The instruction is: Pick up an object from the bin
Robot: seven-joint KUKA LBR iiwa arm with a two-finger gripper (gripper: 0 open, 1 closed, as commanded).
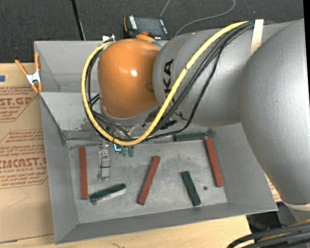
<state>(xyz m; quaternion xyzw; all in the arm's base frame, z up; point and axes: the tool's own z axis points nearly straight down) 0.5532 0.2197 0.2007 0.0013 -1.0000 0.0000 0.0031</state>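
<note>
Three red sticks [149,179] and seemingly three green sticks [190,188] lie in the bin [57,170]; the rear green stick [190,137] is half hidden by the arm [220,79]. The gripper [103,164] hangs beside the left red stick [82,172], near the front-left green stick [108,192]; open or closed, I cannot tell.

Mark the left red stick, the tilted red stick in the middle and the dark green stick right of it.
left red stick [82,172], camera view, its middle.
tilted red stick [149,179], camera view, its middle.
dark green stick [190,188], camera view, its middle.
</note>
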